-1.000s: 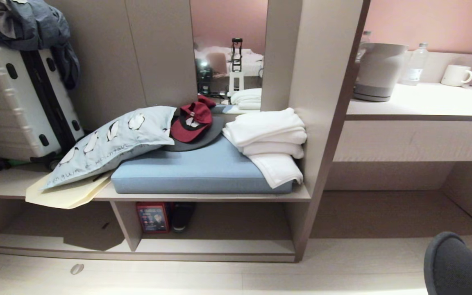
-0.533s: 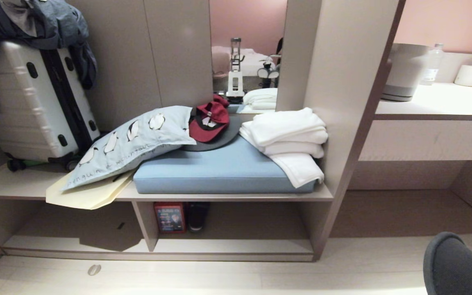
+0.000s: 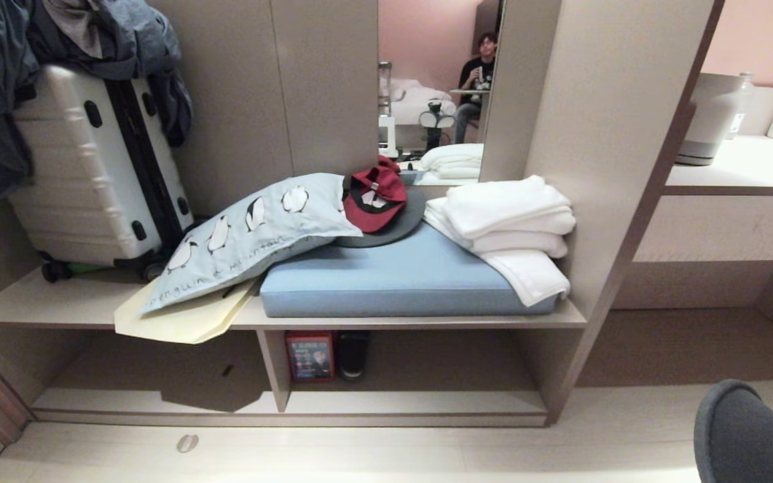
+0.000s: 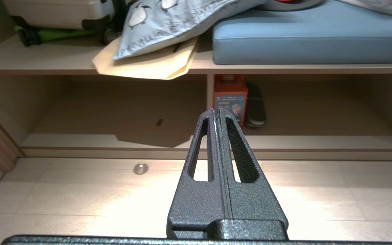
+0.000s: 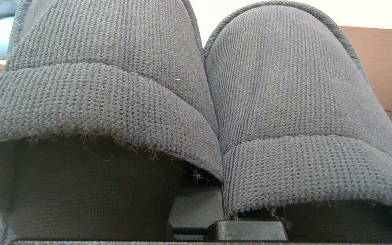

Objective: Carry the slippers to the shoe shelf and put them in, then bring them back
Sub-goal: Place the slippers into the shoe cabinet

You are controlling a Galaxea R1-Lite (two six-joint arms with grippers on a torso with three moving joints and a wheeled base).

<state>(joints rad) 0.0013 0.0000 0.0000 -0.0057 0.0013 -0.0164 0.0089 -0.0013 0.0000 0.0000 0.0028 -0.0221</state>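
Observation:
The slippers (image 3: 742, 436), a dark grey knitted pair, fill the bottom right corner of the head view. In the right wrist view they lie side by side (image 5: 114, 85), toes pointing away. My right gripper (image 5: 222, 207) is shut on their pressed-together inner walls, its fingers mostly hidden inside them. The shoe shelf (image 3: 413, 404) is the low pale compartment under the bench, ahead and to the left, split by a vertical divider (image 3: 274, 369). My left gripper (image 4: 216, 111) hangs shut and empty over the floor, facing the shoe shelf (image 4: 301, 143).
A red box (image 3: 309, 355) and a dark shoe (image 3: 353, 354) stand in the shelf's right bay beside the divider. On the bench lie a blue cushion (image 3: 400, 282), penguin pillow (image 3: 252, 235), red cap (image 3: 376, 194), towels (image 3: 507, 228), suitcase (image 3: 91, 161) and an overhanging folder (image 3: 178, 322). A mirror shows a seated person (image 3: 477, 87).
The whole head view has shifted: bench and shelf slid to the right in the picture, so the camera has moved. The slippers keep the same corner of the view.

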